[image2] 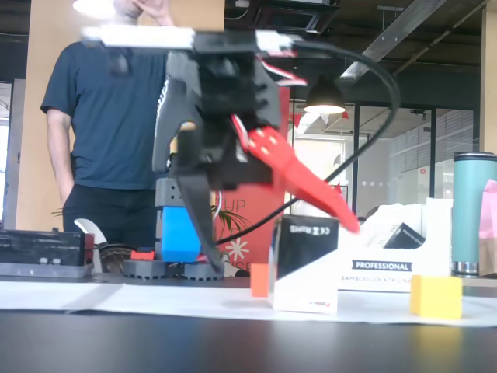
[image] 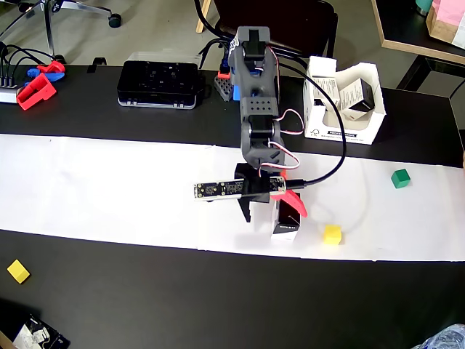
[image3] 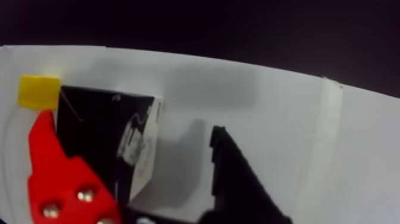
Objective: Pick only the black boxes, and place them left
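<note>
One black box (image: 285, 222) stands upright on the white paper strip; it also shows in the fixed view (image2: 305, 263) and the wrist view (image3: 104, 140). My gripper (image: 272, 213) is open and straddles it. The red finger (image2: 303, 183) lies over the box's right top edge, and the black finger (image2: 198, 210) stands apart on its left. In the wrist view the red finger (image3: 59, 179) overlaps the box and a gap separates it from the black finger (image3: 238, 179). A second black box (image: 360, 94) lies in the white tray (image: 370, 127).
A yellow cube (image: 332, 234) sits just right of the box, and a green cube (image: 400, 178) is further right. An orange cube (image2: 259, 280) stands close beside the box. Another yellow cube (image: 18, 271) lies on the dark table at front left. A black device (image: 160, 83) is at the back.
</note>
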